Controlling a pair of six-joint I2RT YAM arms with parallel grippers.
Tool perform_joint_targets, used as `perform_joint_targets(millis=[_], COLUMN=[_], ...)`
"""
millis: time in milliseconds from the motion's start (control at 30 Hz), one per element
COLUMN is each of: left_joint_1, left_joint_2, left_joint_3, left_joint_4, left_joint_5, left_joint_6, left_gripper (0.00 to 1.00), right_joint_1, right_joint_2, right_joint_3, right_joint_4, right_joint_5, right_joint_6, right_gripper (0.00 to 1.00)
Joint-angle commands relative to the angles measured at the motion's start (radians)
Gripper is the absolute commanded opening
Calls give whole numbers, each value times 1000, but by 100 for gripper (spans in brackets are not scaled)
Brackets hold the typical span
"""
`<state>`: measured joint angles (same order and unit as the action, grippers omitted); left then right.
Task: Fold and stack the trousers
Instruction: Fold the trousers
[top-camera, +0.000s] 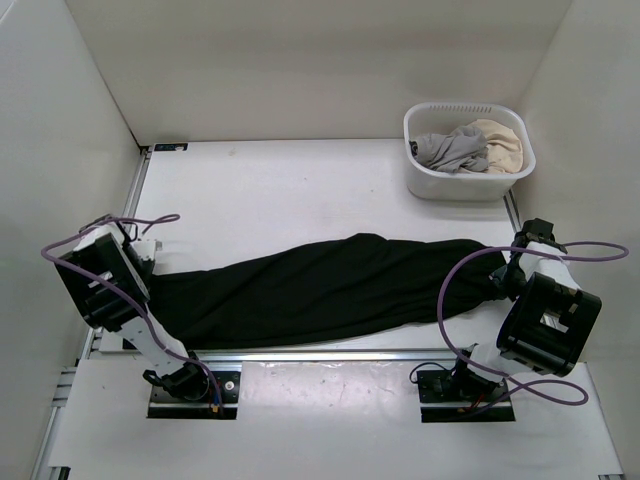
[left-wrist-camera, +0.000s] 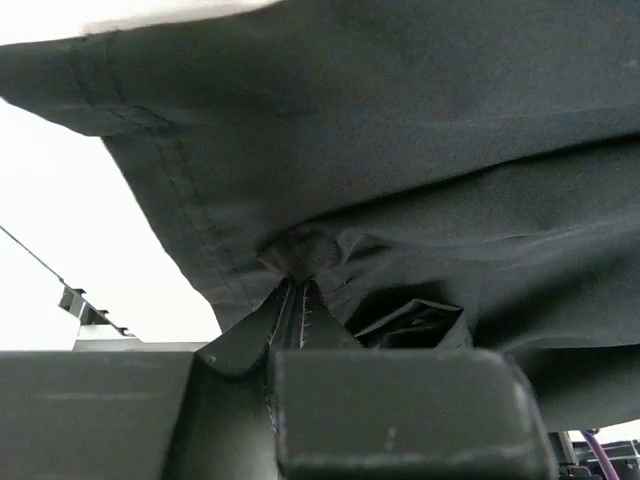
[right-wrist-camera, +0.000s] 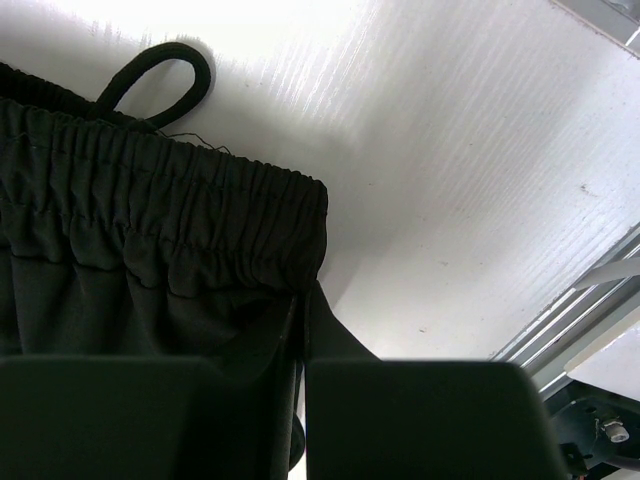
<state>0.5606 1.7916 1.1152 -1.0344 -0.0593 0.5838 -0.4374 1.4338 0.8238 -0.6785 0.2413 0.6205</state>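
Nearest me, the two arm bases sit on the rail at the table's front edge, and a purple cable (top-camera: 443, 300) loops off the right one. On my left wrist camera the left gripper (left-wrist-camera: 298, 288) has its fingers (left-wrist-camera: 285, 312) squeezed together on a bunched pinch of black cloth, so it's clamped on the trousers (left-wrist-camera: 400, 130), with a stitched hem (left-wrist-camera: 165, 170) running diagonally just above the pinch.

Over to the right wrist camera: the right gripper (right-wrist-camera: 302, 305) has its fingers pressed together too, nipping the corner of the gathered elastic waistband (right-wrist-camera: 150, 190). A drawstring loop (right-wrist-camera: 195, 62) lies flat on the white table (right-wrist-camera: 450, 150) just past the band.

From overhead, the trousers (top-camera: 320, 290) stretch in one long dark band across the near half of the table (top-camera: 300, 190), leg end at the left gripper (top-camera: 150, 265), waist end at the right gripper (top-camera: 505, 282). The cloth lies closest to the front rail at its left end.

Further back, at the far right corner, a white basket (top-camera: 430, 185) stands well apart from the trousers, with a grey garment (top-camera: 452, 150) and a cream one (top-camera: 500, 145) crumpled inside.
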Motion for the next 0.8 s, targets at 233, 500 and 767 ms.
perform_joint_targets(millis=[233, 500, 767], left_joint_1=[1, -31, -31], left_joint_2=[-155, -52, 5], left_joint_3=[247, 267, 303], left_joint_4=[17, -1, 20], left_joint_5=[49, 9, -57], left_joint_6=[-36, -48, -81], left_gripper=[14, 14, 67], right_joint_1=[-4, -4, -4], right_joint_2=[-32, -32, -4], right_joint_3=[24, 24, 34], right_joint_4=[-23, -23, -12], right_joint_5=[38, 20, -10], right_joint_6=[-21, -21, -45], right_gripper=[0, 0, 26])
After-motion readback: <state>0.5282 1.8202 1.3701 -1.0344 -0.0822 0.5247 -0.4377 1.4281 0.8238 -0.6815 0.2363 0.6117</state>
